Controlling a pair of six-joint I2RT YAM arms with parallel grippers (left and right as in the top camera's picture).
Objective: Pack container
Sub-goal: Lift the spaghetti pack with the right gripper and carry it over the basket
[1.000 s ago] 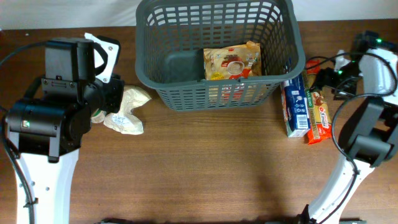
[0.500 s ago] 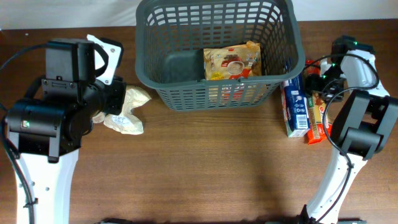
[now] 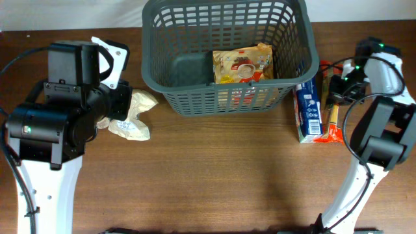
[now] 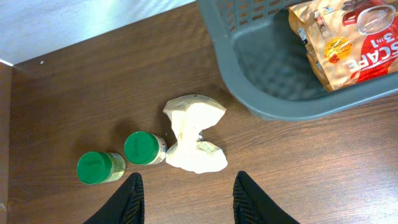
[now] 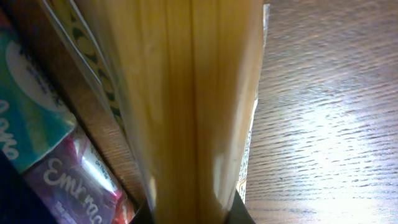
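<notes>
The container is a dark grey slotted basket at the back centre, and a yellow-red coffee pack lies inside it. In the left wrist view its rim is at the upper right. My right gripper is to the right of the basket, shut on a long pack of spaghetti. In the right wrist view the spaghetti pack fills the space between the jaws of the gripper. My left gripper hangs open and empty above the table, just short of a white bag.
A blue box lies between the basket and the spaghetti pack. Two green-lidded jars stand left of the white bag.
My right gripper has shut on the spaghetti pack, which now stands on its narrow edge. The right arm shifted slightly. The left arm has not moved.
</notes>
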